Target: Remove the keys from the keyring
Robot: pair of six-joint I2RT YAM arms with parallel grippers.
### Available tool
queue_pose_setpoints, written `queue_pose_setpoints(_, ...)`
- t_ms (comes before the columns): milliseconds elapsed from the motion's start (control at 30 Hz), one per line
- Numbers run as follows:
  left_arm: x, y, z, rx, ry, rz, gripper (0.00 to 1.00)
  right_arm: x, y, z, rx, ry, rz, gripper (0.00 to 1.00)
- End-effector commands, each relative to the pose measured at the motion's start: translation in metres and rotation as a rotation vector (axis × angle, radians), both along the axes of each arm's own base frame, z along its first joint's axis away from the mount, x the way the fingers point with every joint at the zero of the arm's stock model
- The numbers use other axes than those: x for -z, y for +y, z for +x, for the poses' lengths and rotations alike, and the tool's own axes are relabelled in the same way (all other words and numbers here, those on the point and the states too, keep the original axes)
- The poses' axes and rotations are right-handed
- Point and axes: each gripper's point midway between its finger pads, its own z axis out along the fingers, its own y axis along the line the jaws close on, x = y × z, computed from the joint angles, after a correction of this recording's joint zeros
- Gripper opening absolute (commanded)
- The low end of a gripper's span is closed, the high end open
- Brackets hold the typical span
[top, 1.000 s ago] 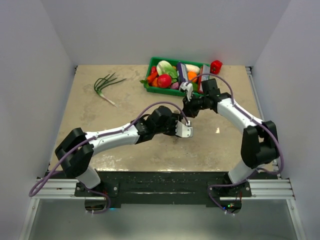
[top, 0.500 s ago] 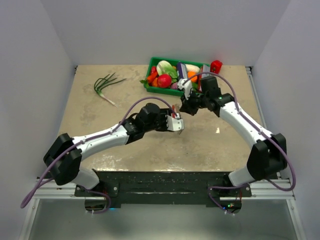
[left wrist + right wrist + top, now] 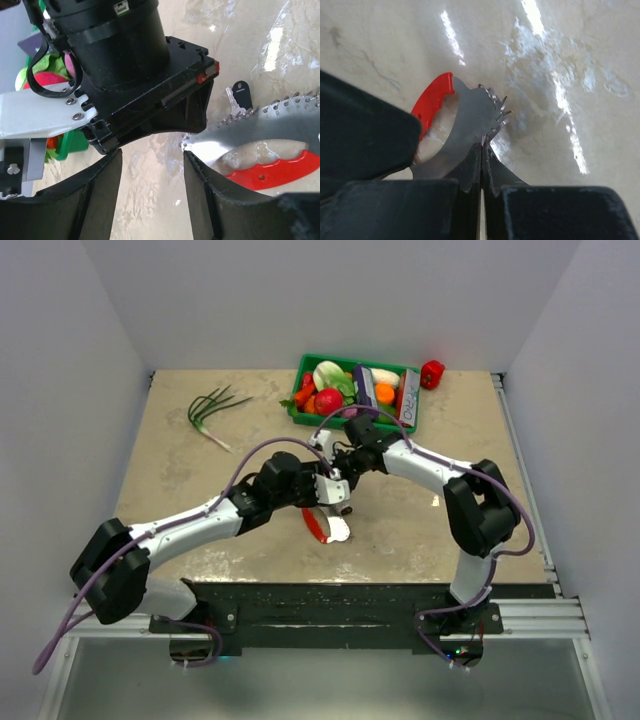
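My right pincer [image 3: 482, 145] is shut tight, tips down where the keys [image 3: 235, 99] meet the red tag [image 3: 280, 169] at the middle of the table [image 3: 200, 470], though I can't tell if it pinches them, while the left pincer [image 3: 152, 160], jaws apart and empty, sits just beside.

We see two slim arms, the left arm [image 3: 190, 525] and the right arm [image 3: 425, 462], each built of smooth white shells set between bulky black joint housings. A thin purple cable [image 3: 262, 447] loops along each one. Close up, we see a white bracket [image 3: 35, 115] with small silver screws [image 3: 76, 116], a black block carrying a tiny red mark [image 3: 202, 78], and matte black fingers [image 3: 97, 200].
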Motion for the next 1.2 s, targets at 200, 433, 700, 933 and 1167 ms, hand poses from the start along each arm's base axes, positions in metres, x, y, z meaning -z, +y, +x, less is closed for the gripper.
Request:
queue_pose_setpoints(200,-0.032,0.0,0.006,-0.001,-0.043,-0.109,0.57,-0.048,-0.042,0.032,0.098,-0.085,0.097,0.0)
queue_pose_setpoints(433,-0.035,0.0,0.004,0.005,-0.044,-0.118,0.57,-0.119,-0.096,0.021,0.167,-0.276,0.059,0.0)
queue_pose_setpoints(700,-0.036,0.004,0.001,0.0,-0.048,-0.127,0.57,-0.058,-0.036,0.006,0.046,-0.155,-0.007,0.0)
queue_pose_setpoints(933,-0.03,0.011,-0.001,-0.012,-0.042,-0.122,0.57,-0.003,-0.014,0.004,-0.037,-0.035,-0.009,0.0)
queue_pose_setpoints(1167,-0.027,0.01,0.0,-0.014,-0.037,-0.122,0.57,0.016,0.004,0.009,-0.083,-0.046,-0.006,0.0)
